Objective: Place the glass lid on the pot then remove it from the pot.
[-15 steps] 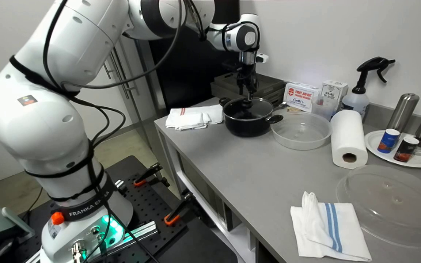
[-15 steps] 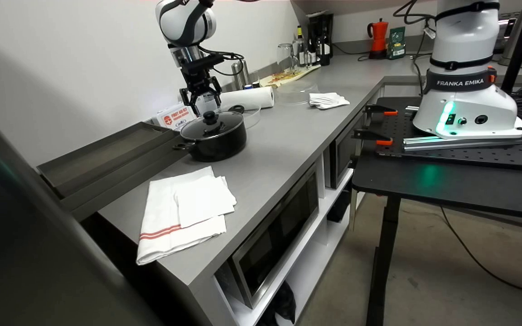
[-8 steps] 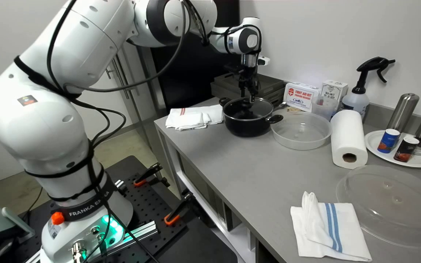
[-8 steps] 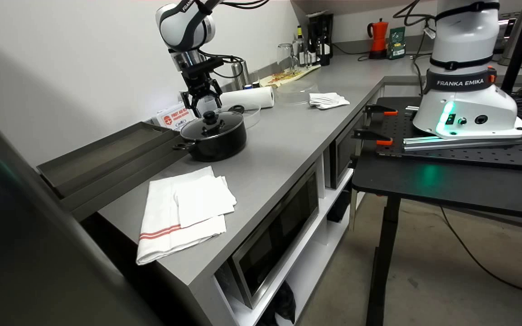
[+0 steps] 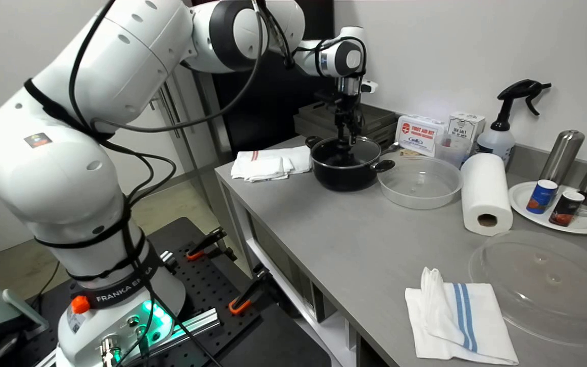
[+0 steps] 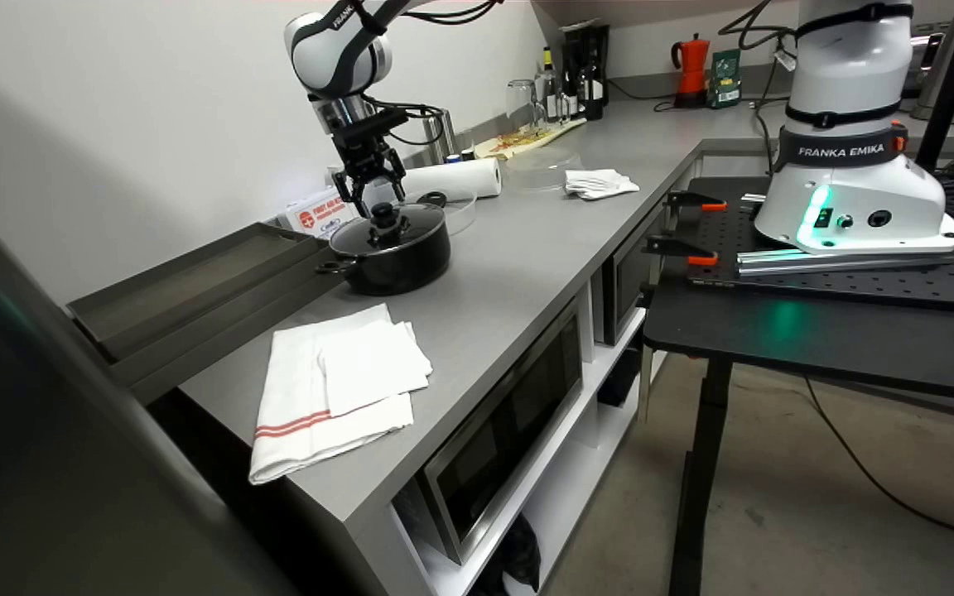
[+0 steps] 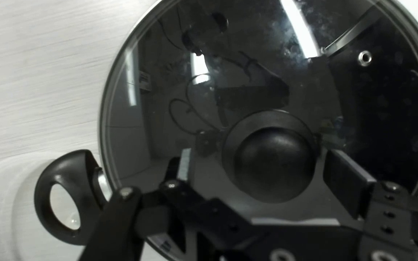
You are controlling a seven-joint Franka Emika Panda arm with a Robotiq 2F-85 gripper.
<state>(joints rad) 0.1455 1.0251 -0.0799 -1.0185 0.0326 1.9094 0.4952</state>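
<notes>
The glass lid (image 5: 364, 151) lies flat on the black pot (image 5: 342, 176). Lid (image 6: 421, 218) and pot (image 6: 402, 269) also show in an exterior view from another side. In the wrist view the lid (image 7: 267, 90) fills most of the picture, with its round black knob (image 7: 274, 166) near the jaws and a black loop handle of the pot (image 7: 65, 197) at left. My gripper (image 7: 263, 167) is open, one finger on each side of the knob, with gaps on both sides. In both exterior views the gripper (image 5: 347, 138) (image 6: 380, 204) points down at the knob. How deep the tips reach is unclear.
A clear bowl (image 5: 420, 186) stands close beside the pot's handle. Dark trays (image 5: 375, 120) and a first aid box (image 5: 418, 133) stand behind. A folded white towel (image 5: 271, 163) lies on the other side. Paper towels (image 5: 485, 191) lie further along the counter.
My gripper has come down a little closer to the knob in the exterior views. The fingers stay apart. The lid and pot have not moved.
</notes>
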